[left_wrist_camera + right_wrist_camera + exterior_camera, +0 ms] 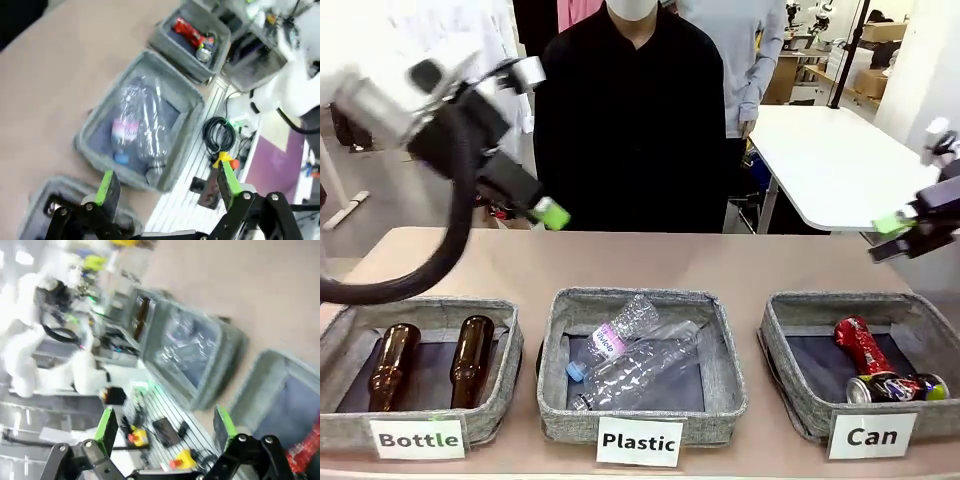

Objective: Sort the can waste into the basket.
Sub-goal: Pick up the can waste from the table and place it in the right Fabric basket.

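The left gripper point(542, 207) hangs in the air with its green-padded fingers spread apart and nothing between them, up behind and to the left of the middle basket point(642, 428) labelled "Plastic"; in its own wrist view the left gripper point(167, 187) looks down over that basket's near corner point(172, 172). The right gripper point(892, 232) is also spread wide and empty, raised above and behind the right-hand basket point(790, 390), the one with the "Can" label point(872, 436); from its wrist the right gripper point(165, 426) has a blurred look at that basket's grey wall point(260, 390). Both cans lie inside the "Can" basket: the crushed red can point(860, 344) rests on the dark base toward the back, and the dark printed can point(896, 387) lies on its side just in front of it, near the front wall, the two close together or touching. The middle basket holds clear plastic bottles point(640, 365), and the basket point(420, 420) furthest left from the "Can" basket, labelled "Bottle", holds two brown glass bottles point(470, 360) side by side. All three baskets sit in a row on the tan worktop point(740, 265), and a person in black point(630, 130) stands behind it, beyond the middle basket.
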Robot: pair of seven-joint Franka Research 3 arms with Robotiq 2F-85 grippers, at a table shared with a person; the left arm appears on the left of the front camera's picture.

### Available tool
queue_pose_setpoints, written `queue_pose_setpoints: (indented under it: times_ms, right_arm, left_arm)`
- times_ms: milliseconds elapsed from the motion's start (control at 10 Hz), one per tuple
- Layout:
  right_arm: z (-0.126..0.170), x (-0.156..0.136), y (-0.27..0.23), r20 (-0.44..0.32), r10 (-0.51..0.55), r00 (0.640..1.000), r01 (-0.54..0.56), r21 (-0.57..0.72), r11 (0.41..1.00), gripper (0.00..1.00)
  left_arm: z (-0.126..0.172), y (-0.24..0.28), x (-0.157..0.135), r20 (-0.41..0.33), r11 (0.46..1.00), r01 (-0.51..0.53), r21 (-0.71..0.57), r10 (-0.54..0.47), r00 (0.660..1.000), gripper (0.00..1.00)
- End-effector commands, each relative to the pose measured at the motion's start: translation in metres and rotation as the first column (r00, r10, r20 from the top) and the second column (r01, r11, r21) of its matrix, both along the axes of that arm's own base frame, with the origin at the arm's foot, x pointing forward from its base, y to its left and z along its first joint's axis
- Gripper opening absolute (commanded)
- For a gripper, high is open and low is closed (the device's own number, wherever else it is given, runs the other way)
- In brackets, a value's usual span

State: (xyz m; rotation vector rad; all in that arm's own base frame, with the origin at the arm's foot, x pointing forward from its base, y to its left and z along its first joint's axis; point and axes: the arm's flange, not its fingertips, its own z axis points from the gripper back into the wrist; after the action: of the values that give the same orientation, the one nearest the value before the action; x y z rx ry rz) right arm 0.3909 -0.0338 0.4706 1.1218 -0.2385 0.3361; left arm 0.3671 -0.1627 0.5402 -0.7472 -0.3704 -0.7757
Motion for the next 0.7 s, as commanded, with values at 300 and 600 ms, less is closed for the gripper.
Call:
queue_pose_setpoints:
  times_ms: [300, 600]
  right_arm:
    - [-0.001, 0.037, -0.013, -0.136, -0.278, 0.951, 0.304, 0.230, 0.925, 1.00]
    - [-0.010, 0.034, -0.022, -0.109, -0.269, 0.957, 0.288, 0.239, 0.927, 1.00]
  left_arm:
    - [-0.070, 0.175, -0.006, -0.382, 0.782, -0.469, -0.411, 0.320, 0.867, 1.00]
    - [-0.075, 0.197, -0.008, -0.417, 0.782, -0.493, -0.382, 0.330, 0.847, 1.00]
